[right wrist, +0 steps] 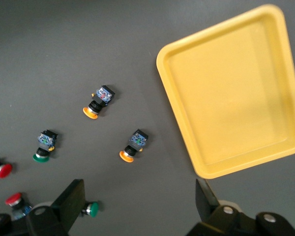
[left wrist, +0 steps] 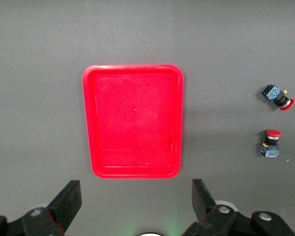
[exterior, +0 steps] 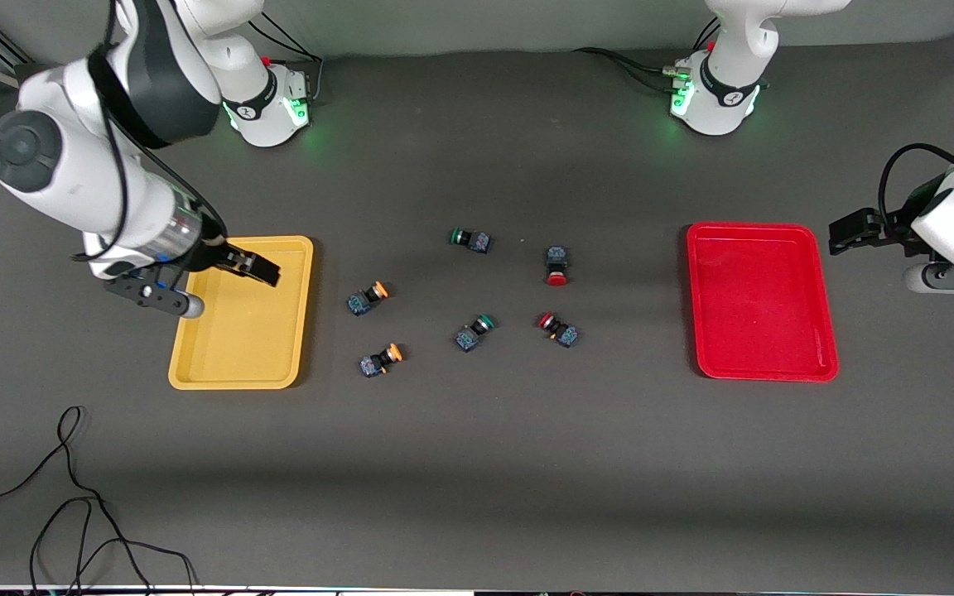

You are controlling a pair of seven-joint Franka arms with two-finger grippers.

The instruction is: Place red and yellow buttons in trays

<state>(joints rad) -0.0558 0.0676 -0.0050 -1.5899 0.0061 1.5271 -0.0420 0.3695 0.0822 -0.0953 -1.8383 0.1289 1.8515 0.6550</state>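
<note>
The yellow tray (exterior: 238, 343) lies at the right arm's end of the table and the red tray (exterior: 763, 302) at the left arm's end; both are empty. Between them lie two orange-yellow buttons (exterior: 368, 298) (exterior: 381, 359) and two red buttons (exterior: 557, 266) (exterior: 558, 329). My right gripper (exterior: 266, 271) is open and empty over the yellow tray; its wrist view shows the tray (right wrist: 231, 93) and both orange-yellow buttons (right wrist: 98, 102) (right wrist: 133, 145). My left gripper (exterior: 848, 232) is open and empty beside the red tray (left wrist: 132, 123); both red buttons (left wrist: 278, 97) (left wrist: 271, 143) show there.
Two green-capped buttons (exterior: 470, 239) (exterior: 474, 331) lie among the others at the table's middle. A black cable (exterior: 71, 497) loops on the table nearest the front camera, at the right arm's end. Both arm bases stand along the table's edge farthest from that camera.
</note>
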